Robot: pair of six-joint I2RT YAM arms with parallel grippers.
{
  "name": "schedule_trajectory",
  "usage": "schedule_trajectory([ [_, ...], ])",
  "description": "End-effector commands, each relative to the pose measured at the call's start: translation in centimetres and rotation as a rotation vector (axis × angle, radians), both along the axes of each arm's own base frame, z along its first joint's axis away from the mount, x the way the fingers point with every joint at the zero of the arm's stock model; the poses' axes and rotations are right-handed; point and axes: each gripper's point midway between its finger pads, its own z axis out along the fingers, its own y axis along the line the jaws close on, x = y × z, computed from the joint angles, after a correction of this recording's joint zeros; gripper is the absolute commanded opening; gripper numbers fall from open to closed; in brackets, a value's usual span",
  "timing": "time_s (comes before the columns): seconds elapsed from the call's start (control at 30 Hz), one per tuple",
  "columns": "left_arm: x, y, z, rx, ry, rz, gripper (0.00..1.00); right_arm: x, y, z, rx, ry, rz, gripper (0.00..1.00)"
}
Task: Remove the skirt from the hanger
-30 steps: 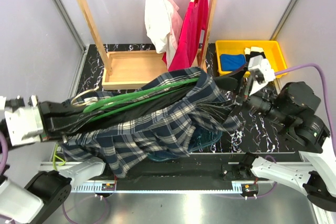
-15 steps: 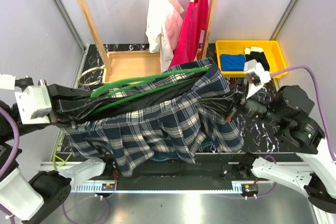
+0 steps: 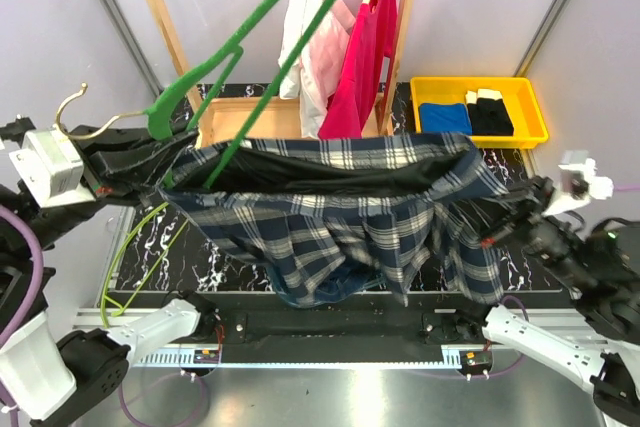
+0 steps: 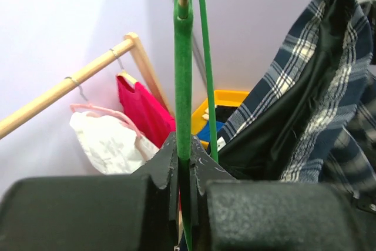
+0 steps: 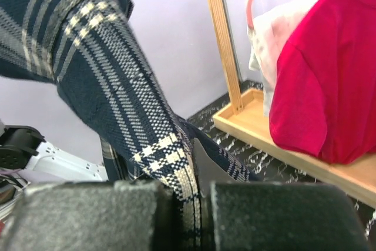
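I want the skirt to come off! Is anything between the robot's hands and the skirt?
Yes, the green hanger, on the left hand's side. The right gripper is shut on the plaid skirt's edge, and the left gripper is clamped on the green hanger. One hanger bar seems to reach down into the skirt's waist.

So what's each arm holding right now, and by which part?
The left tool clamps the green hanger on its thick shoulder; the right tool pinches the plaid skirt at its edge.

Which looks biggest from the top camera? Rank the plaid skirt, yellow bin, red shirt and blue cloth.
1. plaid skirt
2. yellow bin and red shirt, too alike to rank
3. blue cloth in the bin
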Motion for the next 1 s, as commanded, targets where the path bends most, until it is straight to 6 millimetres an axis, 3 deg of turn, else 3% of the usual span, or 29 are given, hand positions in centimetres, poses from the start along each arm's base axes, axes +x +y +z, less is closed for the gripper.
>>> schedule_trajectory([
  [0.0,1.6,4.9,4.7,-0.131,-0.196,0.3,0.0,4.0,1.9,1.0,0.022,0.069,-0.1,0.0],
  [0.07,2.8,5.6,6.6,-0.202,-0.226,0.356,0.0,5.0,4.7,1.3,-0.042,0.065,-0.044,0.0],
  [0.1,3.0,5.8,7.4,-0.232,-0.236,0.369,0.0,6.4,6.9,1.9,-0.077,0.074,-0.029,0.0],
  [0.13,4.0,5.0,8.7,-0.27,-0.242,0.349,0.0,7.0,8.0,2.1,-0.102,0.067,-0.018,0.0],
  [0.2,1.1,4.3,12.7,-0.409,-0.259,0.198,0.0,8.7,10.6,2.0,-0.137,0.08,0.005,0.0],
  [0.23,0.9,3.7,14.6,-0.451,-0.271,0.144,0.0,8.9,11.8,2.4,-0.129,0.065,0.039,0.0],
  [0.27,0.1,2.5,15.3,-0.486,-0.228,0.041,0.0,9.7,13.5,1.7,-0.144,0.084,0.066,0.0],
  [0.3,2.8,1.7,15.6,-0.495,-0.191,0.05,0.0,10.0,14.4,2.2,-0.108,0.084,0.087,0.0],
  [0.33,1.3,1.6,16.6,-0.54,-0.167,-0.019,0.0,9.8,15.5,2.2,-0.099,0.09,0.131,0.0],
  [0.37,1.7,0.9,16.4,-0.526,-0.147,-0.05,0.0,10.4,17.0,1.6,-0.097,0.108,0.16,0.0],
  [0.4,2.0,0.5,16.3,-0.528,-0.134,-0.07,0.0,10.4,17.8,2.3,-0.057,0.107,0.194,0.0],
  [0.47,3.2,-0.9,15.0,-0.489,-0.085,-0.114,0.0,10.9,19.9,2.6,-0.057,0.114,0.247,0.0],
  [0.5,2.6,-0.7,15.3,-0.501,-0.109,-0.124,0.0,11.1,20.3,2.7,-0.062,0.113,0.253,0.0],
  [0.53,3.7,-0.9,14.7,-0.491,-0.104,-0.105,0.0,11.6,20.3,3.5,-0.054,0.095,0.231,0.0],
  [0.63,4.4,0.7,14.4,-0.452,-0.206,0.036,0.0,12.1,18.5,8.6,-0.02,-0.036,0.138,0.0],
  [0.67,5.1,1.7,14.0,-0.455,-0.221,0.118,0.0,11.4,17.2,12.5,0.025,-0.107,0.12,0.0],
  [0.73,6.2,3.2,11.4,-0.374,-0.235,0.265,0.0,10.5,16.1,15.1,0.023,-0.165,0.115,0.0],
  [0.77,7.2,4.6,10.1,-0.364,-0.22,0.363,0.0,9.2,15.0,18.1,0.065,-0.22,0.123,0.0],
  [0.8,7.8,5.5,7.6,-0.347,-0.179,0.432,0.0,8.7,14.6,18.7,0.068,-0.227,0.133,0.0],
  [0.87,8.9,8.0,4.8,-0.307,-0.16,0.595,0.0,7.1,13.2,20.5,0.099,-0.262,0.147,0.0],
  [0.9,8.8,8.7,2.1,-0.267,-0.131,0.639,0.0,6.8,12.7,20.6,0.097,-0.272,0.14,0.0],
  [0.97,9.0,11.5,-0.4,-0.216,-0.135,0.798,0.0,6.5,11.5,20.6,0.098,-0.272,0.105,0.0],
])
